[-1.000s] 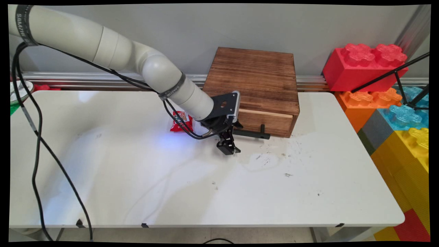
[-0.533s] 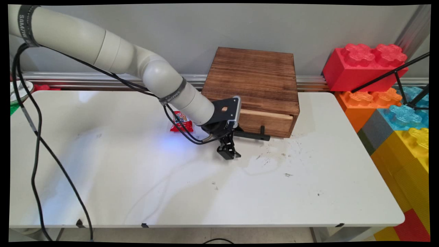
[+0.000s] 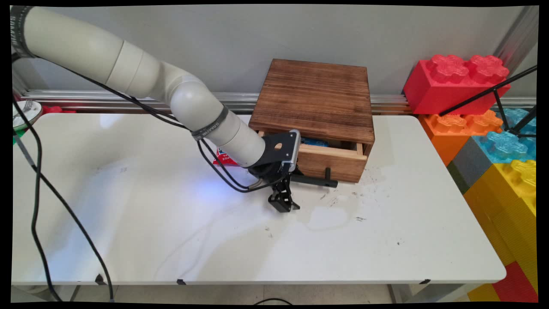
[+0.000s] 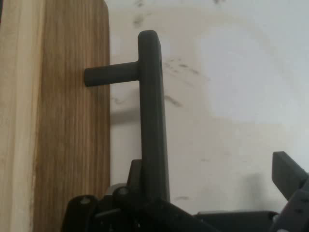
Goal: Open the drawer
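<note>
Since the earlier frames the drawer (image 3: 332, 156) has come out of the wooden box (image 3: 315, 96). A gap now shows at its top, with something blue (image 3: 315, 142) inside. The gripper (image 3: 283, 201) has shifted lower in the frame with it.

Nearest, the white table (image 3: 171, 236) carries dark scuff marks right of centre. Above these, at centre frame, the gripper points down at the tabletop. In the hand view its fingers stand wide apart. One lies close behind the black handle (image 3: 315, 179), seemingly touching it, and the other is well clear at lower right. Nothing is clamped.

The arm enters from upper left, bends at the elbow and slopes down to the wrist at the drawer's left end. A red packet (image 3: 223, 158) lies partly hidden behind the forearm. Large toy bricks (image 3: 454, 81) stand at far right.
</note>
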`<state>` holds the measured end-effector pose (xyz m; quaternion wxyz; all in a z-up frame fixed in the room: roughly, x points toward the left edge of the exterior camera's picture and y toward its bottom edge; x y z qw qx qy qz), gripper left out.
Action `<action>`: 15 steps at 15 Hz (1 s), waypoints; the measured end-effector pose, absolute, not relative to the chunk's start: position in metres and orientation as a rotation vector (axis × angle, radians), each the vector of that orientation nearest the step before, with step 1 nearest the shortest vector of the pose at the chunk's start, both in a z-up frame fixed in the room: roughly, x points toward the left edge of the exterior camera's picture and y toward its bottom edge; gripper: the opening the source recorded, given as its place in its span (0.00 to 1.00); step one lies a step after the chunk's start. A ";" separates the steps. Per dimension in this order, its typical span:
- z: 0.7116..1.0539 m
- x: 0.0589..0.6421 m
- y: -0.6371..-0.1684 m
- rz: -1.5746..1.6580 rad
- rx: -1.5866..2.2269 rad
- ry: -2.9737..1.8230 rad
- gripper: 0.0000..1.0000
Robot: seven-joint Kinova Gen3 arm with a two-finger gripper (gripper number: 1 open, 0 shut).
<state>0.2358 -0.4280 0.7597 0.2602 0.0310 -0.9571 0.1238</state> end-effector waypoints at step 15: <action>0.767 0.231 -0.370 0.249 0.052 -2.600 1.00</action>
